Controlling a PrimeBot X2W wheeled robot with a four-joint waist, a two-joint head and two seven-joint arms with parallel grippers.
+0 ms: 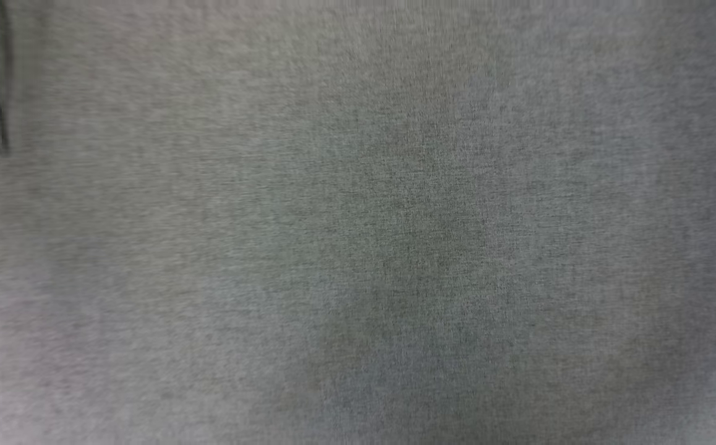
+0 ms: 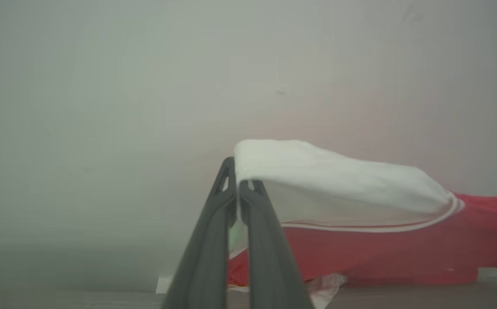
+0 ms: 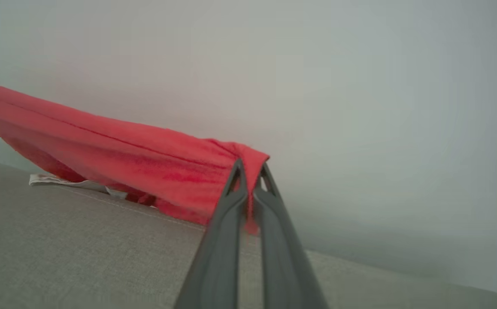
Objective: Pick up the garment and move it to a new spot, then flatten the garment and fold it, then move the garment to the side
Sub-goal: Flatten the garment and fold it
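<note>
Red garment (image 3: 124, 154) hangs stretched lengthwise, left gripper (image 2: 237, 182) clamped on its white sleeve (image 2: 338, 176), right gripper (image 3: 252, 171) clamped on red edge.

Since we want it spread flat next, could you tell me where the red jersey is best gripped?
As pinched now, I think: the white sleeve edge in the left hand, a red corner in the right hand, each taken from its outer end. The garment spans between them rather than bunching.
</note>
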